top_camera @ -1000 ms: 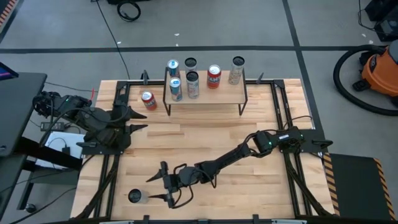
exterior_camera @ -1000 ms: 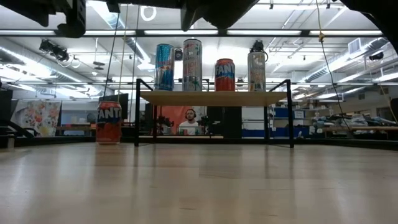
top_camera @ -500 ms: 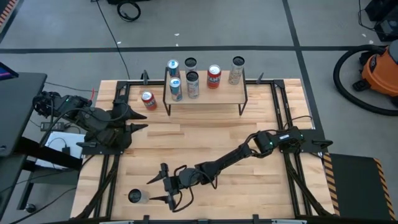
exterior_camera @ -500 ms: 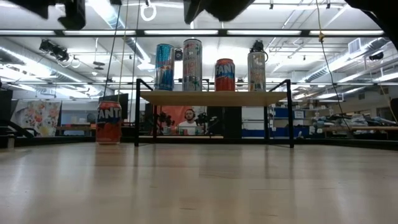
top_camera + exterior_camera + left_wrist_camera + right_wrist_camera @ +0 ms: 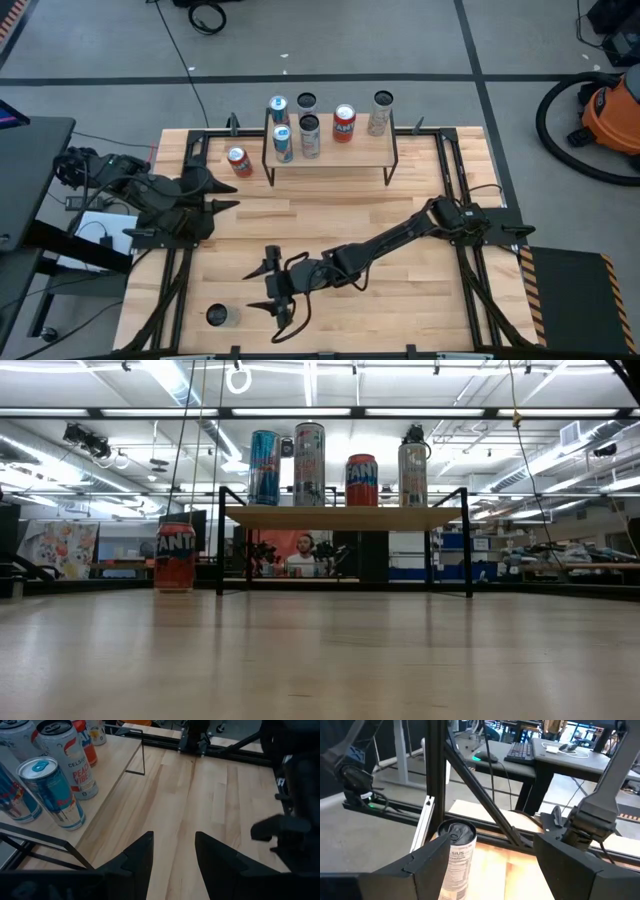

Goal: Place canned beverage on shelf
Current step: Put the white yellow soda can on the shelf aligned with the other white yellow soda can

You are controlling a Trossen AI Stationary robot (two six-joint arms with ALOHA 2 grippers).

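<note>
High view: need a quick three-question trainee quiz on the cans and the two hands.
1. True or false: an orange Fanta can stands on the low light-wood shelf with black metal legs.
2. Which arm reaches towards the silver can at the near-left corner of the wooden tabletop? A) the robot's left B) the robot's right C) both
3. Is the right hand open or shut, and does it hold anything?

Key
1. True: another stands on the tabletop, left of the shelf.
2. B. The left hand waits open at the table's left side.
3. Open, holding nothing; the silver can is just ahead of its fingers.
</note>
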